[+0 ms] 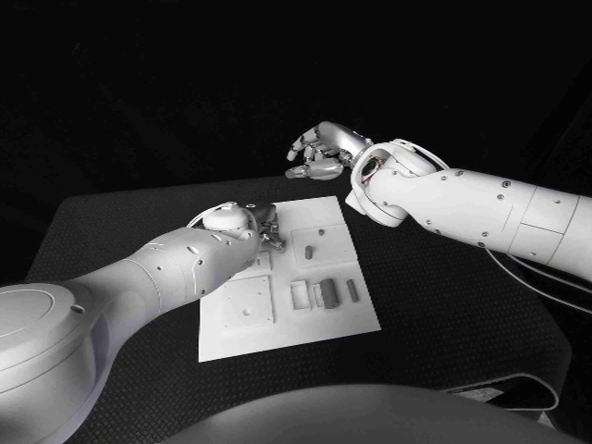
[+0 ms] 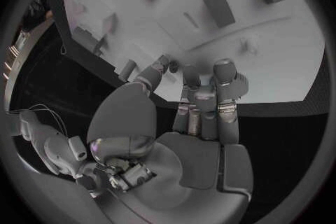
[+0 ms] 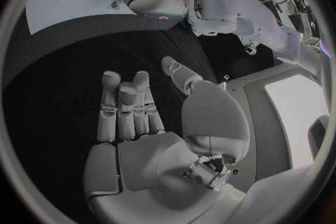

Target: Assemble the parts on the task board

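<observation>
No writing is readable. White task board (image 1: 286, 310) holds grey parts (image 1: 324, 293); left hand (image 1: 256, 225) mostly closed, right hand (image 1: 322, 152) loosely curled, empty.

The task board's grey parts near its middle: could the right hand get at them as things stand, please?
Probably yes. The right hand hovers open beyond the board's far edge, holding nothing. The left hand sits over the board's far left, apart from the parts.
</observation>
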